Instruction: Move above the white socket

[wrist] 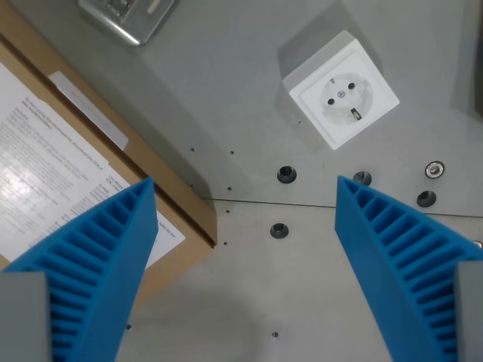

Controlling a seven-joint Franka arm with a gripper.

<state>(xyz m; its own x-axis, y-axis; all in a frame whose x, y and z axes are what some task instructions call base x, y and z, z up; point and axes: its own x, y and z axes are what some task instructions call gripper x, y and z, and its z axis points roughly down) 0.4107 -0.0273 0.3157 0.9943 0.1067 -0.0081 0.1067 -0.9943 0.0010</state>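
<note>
**Socket far and right of the open gripper**

The white socket (pixel 343 92) is seen on the grey metal table (pixel 226 98), in the far right part of the wrist view, turned at an angle to the frame. It lies beyond the gripper (pixel 245 192), whose two blue ribbed fingers (pixel 106 264) are held wide apart with nothing between them.

Along the wrist view's left a cardboard box (pixel 162 188) is laid, with a printed paper sheet (pixel 53 173) and a white label strip (pixel 89 109) on its top; its near corner is found just beside the left finger. At the far edge a metal part (pixel 128 16) is partly cut off by the frame. Dark bolts are set into the table: one (pixel 286 174) near the socket's near corner, one (pixel 279 230) between the fingers, and two more (pixel 426 199) at the right, beside a shiny round fastener (pixel 434 170). A thin seam (pixel 302 204) is drawn across the table between the bolts.

Bare table is left between the box edge and the socket. A dark edge (pixel 472 60) is glimpsed at the far right; what it is cannot be told.
</note>
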